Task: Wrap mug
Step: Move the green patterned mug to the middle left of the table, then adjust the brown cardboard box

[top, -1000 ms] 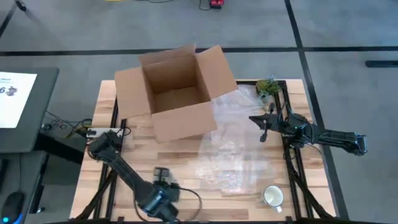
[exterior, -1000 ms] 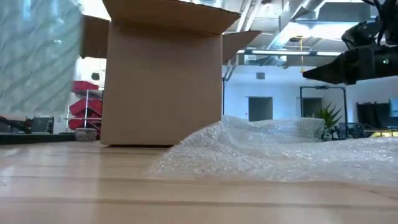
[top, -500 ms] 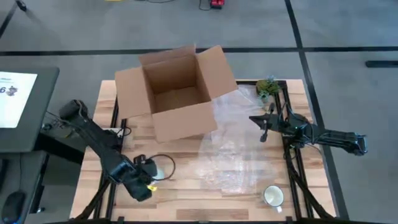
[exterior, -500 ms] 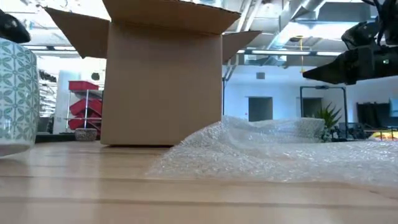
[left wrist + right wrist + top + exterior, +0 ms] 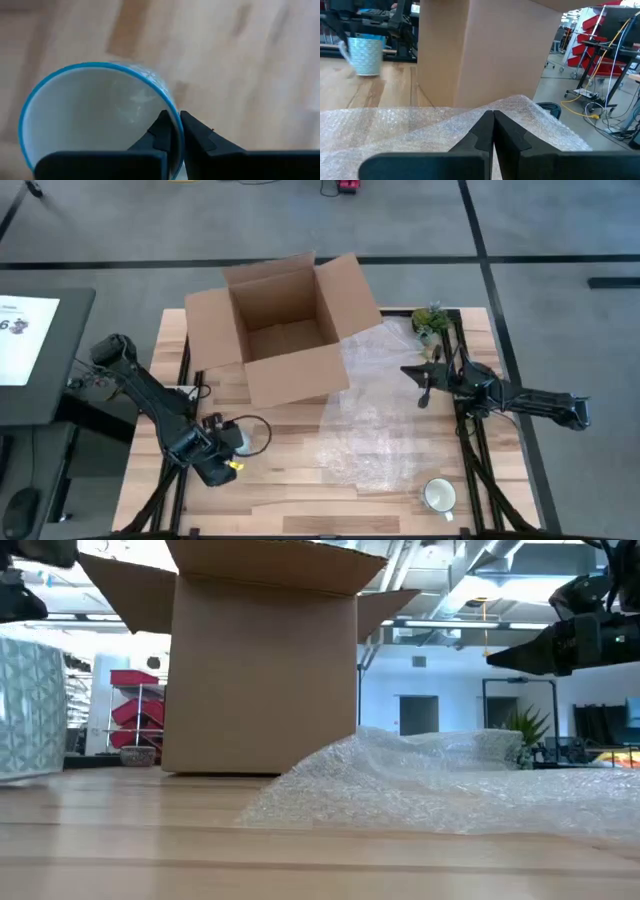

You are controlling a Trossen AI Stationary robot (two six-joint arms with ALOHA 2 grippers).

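Note:
A teal-patterned mug with a blue rim [image 5: 247, 438] stands upright at the table's near left, also seen in the low view [image 5: 28, 710] and far off in the right wrist view [image 5: 367, 55]. My left gripper [image 5: 230, 443] is shut on it. A sheet of bubble wrap [image 5: 375, 415] lies spread on the table to the right of the mug. My right gripper [image 5: 424, 387] hangs shut above the wrap's right part [image 5: 530, 655], touching nothing. My left gripper pinches the mug's wall at the rim [image 5: 175, 131], with one finger inside the mug and one outside. The fingers come from above, pointing down. The mug stays upright with its mouth up; I cannot tell whether its base is on the table or just above it.
An open cardboard box [image 5: 285, 330] stands at the table's far middle, its right side beside the wrap's left edge. A white mug [image 5: 438, 496] sits at the near right corner. A small green plant [image 5: 430, 320] is at the far right.
My left gripper has carried the mug from the table's near edge toward the left and far side, keeping it upright. The move slowed in the last half second.

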